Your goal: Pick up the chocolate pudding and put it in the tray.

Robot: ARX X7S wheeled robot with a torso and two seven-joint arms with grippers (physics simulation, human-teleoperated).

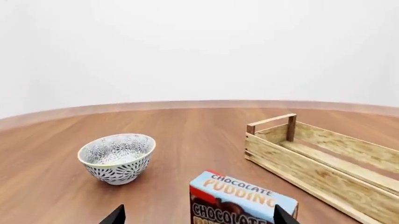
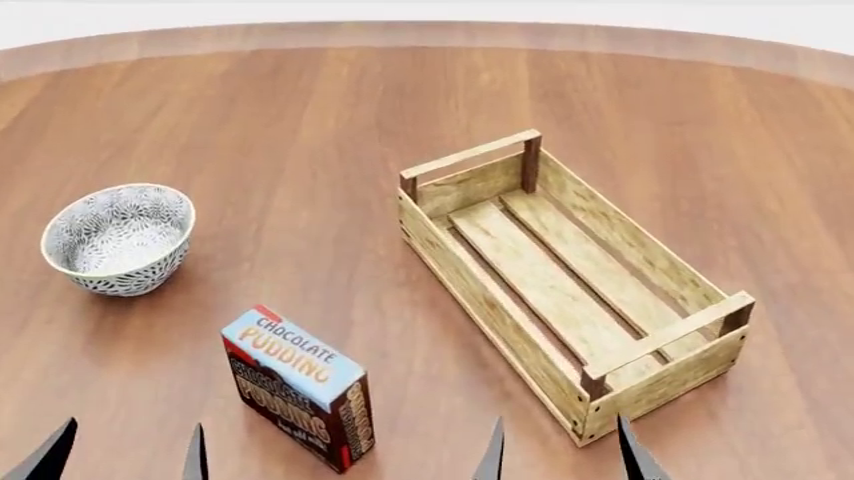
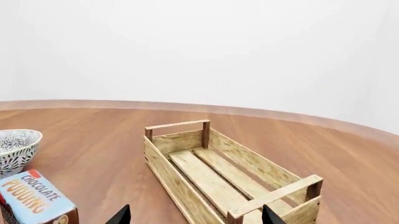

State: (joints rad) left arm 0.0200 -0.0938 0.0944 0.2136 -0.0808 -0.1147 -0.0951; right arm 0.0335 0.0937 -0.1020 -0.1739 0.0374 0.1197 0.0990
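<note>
While both tools seem wide apart, chocolate pudding stands between them.

Bright, even, diffuse light; faint soft shadows; sharp, glare-free renders.

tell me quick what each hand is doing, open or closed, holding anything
Left hand: open, empty.
Right hand: open, empty.

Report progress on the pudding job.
Nothing is done yet. The pudding stands on the table, outside the tray, which holds nothing. Nothing is in hand: the left tool and right tool are both open, only their tips showing, clear of the box. Left: grasp, lift, carry, place in the tray.
</note>
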